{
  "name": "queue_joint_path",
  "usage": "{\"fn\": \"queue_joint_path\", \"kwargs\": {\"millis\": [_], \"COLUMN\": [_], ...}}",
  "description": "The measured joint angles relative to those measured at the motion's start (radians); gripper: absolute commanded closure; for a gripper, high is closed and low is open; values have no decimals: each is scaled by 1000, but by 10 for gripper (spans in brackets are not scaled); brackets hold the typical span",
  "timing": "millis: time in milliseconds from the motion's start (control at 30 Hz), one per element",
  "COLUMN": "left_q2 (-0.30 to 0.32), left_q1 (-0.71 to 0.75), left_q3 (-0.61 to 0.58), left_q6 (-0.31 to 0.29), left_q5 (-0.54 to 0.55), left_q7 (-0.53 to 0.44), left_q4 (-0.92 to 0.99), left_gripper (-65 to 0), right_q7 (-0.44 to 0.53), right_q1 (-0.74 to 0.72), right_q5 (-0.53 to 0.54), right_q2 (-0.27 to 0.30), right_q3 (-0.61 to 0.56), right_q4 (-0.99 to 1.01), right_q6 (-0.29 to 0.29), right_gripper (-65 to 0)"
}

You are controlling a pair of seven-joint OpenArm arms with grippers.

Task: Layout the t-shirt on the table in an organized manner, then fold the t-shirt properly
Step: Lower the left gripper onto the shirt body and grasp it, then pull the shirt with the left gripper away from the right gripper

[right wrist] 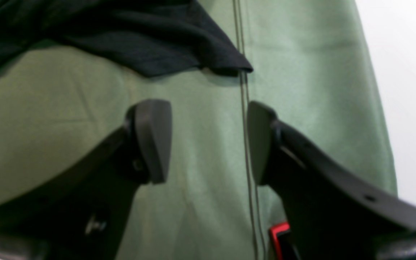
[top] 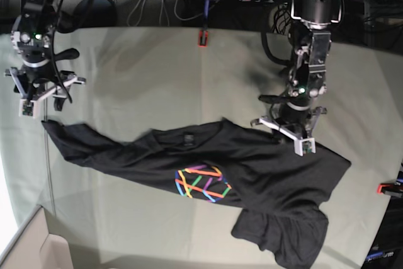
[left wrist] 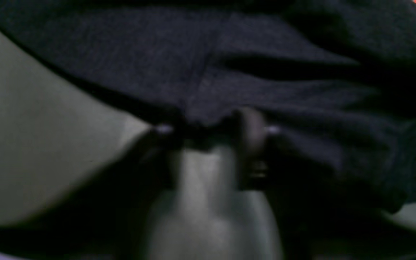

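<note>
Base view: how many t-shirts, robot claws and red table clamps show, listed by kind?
t-shirt: 1
claws, left claw and right claw: 2
red clamps, far edge clamp and right edge clamp: 2
Total: 5

Left wrist view is dim and badly smeared, the left gripper (left wrist: 217, 133) just a soft blur against the t-shirt (left wrist: 265, 72), only the colour print at two o'clock standing out brightly. Right wrist view is brighter, with white glare washing out three o'clock and the right gripper (right wrist: 208, 141) softly out of focus. Base view is evenly lit from above, the table (top: 157, 67) sharp, shadows short.
</note>
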State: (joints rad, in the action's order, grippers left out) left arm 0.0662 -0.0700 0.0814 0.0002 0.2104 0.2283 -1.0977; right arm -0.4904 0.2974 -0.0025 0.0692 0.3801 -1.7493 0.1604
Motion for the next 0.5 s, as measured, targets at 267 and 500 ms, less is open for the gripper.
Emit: {"fn": "queue_joint_path", "kwargs": {"millis": [267,500], "left_q2": [6,6], "left_q1": [106,361], "left_q3": [8,148], "left_q6": [5,3], "left_q5": [0,4], "left_q7": [6,5], "left_q4": [-168,-487], "left_gripper": [-1,-1], "right_q7": [-1,0], "right_q1": [-2,-5], "right_q5": [1,1], "right_q2": [0,-1], "right_q3": [-3,-6], "right_q4": [1,3], "right_q6": [0,0], "right_gripper": [-336,-336]}}
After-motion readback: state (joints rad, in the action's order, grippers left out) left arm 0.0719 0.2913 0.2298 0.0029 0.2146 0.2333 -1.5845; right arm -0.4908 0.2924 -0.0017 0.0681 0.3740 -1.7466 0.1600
